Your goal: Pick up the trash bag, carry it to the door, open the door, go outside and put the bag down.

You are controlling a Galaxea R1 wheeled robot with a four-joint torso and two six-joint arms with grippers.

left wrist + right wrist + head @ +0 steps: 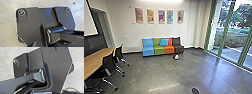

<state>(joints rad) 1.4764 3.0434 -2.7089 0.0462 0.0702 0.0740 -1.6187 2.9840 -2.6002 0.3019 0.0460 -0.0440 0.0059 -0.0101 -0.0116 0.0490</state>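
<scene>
Across the room, in your head view, a small pale-and-dark thing (176, 57), perhaps the bag, sat on the floor (149, 71) before the sofa (148, 50); it was too small for you to tell what it held. Tall glass (230, 37) stood to your right. In your left wrist view, you couldn't tell how the left gripper (49, 44) stood; in your right, likewise the right gripper (48, 92).

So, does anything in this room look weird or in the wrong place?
A little: a small dark-and-white bundle sits out on the open floor, in front of the colourful sofa. I can't tell what it is. I see nothing spilled.
</scene>
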